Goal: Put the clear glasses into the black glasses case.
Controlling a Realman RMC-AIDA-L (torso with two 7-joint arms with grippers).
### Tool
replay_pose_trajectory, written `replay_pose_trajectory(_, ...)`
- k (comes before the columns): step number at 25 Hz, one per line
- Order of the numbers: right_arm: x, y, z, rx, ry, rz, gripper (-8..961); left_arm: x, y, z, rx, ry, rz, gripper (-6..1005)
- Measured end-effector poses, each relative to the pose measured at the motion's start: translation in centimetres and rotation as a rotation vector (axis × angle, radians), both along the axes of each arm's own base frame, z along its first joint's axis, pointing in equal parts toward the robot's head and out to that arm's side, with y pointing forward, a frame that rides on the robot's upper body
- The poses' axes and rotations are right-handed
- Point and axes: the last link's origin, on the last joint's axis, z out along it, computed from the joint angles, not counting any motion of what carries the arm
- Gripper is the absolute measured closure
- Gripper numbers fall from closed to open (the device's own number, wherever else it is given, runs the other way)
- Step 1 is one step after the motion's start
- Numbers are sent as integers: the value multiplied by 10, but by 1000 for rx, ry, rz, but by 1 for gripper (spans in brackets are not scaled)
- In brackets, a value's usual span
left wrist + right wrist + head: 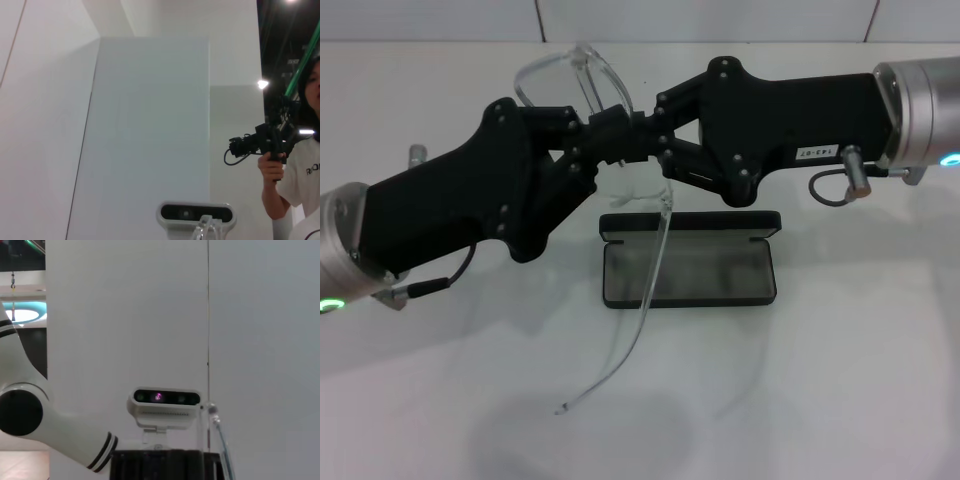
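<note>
Clear glasses (620, 190) clamped between left gripper (592, 140) and right gripper (645, 130), above black glasses case (688, 272).

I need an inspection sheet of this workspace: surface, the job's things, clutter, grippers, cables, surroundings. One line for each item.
Surface: white table, bare around the case.
Job's things: clear glasses held up between both grippers, one arm hanging over the open black glasses case, which lies on the table.
Clutter: nothing seen.
Grippers: left gripper and right gripper meet at the glasses, above the case.
Cables: short cable loop on the right wrist, another on the left.
Surroundings: white wall panels; a person holding a camera device.
</note>
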Motion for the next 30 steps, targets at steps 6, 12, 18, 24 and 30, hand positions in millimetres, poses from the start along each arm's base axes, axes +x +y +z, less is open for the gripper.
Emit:
replay_pose_trajectory(6,7,3,4,19,18,-30,890,0,-9,11,7,-45,-55,953)
replay_pose_trajectory(12,21,2,26,61,89,-62,890,-10,-13,26,41,-60,-42,953)
replay_pose_trajectory(18,35,-3,69,110,237,-62,890,-16,-15,29,45,-51,-27,953)
replay_pose_trajectory(24,42,-15,103,146,407,-29,890,-19,-18,26,44,-40,-27,953)
replay_pose_trajectory(30,47,-21,122,190,574,0,890,-16,-20,18,22,-6,-53,954)
